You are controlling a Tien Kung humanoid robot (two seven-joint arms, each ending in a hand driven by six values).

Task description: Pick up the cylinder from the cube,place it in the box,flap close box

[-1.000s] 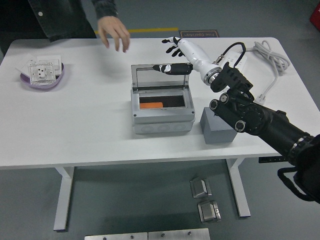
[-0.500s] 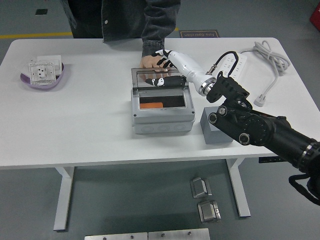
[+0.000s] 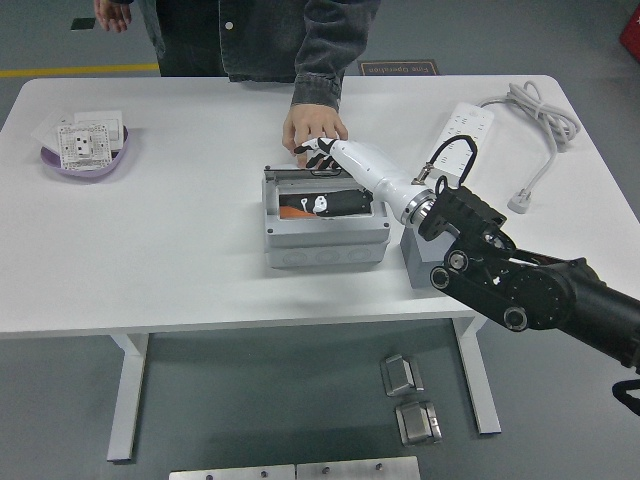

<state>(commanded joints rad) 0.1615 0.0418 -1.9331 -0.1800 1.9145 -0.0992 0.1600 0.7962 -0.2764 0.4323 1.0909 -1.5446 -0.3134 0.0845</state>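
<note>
The grey box point(image 3: 325, 235) stands mid-table. Its clear lid point(image 3: 325, 190) is tilted low over the opening. Through the lid I see the orange cylinder point(image 3: 299, 212) lying inside at the left. My right hand point(image 3: 318, 150), on a white forearm, rests with fingers spread on the lid's far edge and holds nothing. A person's hand point(image 3: 313, 125) sits just behind my fingers at the box's back edge. The grey cube point(image 3: 420, 262) stands right of the box, partly hidden by my black arm. No left arm shows.
A purple bowl point(image 3: 85, 150) holding a white socket plate sits at the far left. A white power strip point(image 3: 468, 122) with its coiled cable point(image 3: 540, 115) lies at the back right. The person stands at the far edge.
The lid has swung down from upright to nearly flat, my right hand moving down and toward me with it. The person's hand has come to the back of the box.
</note>
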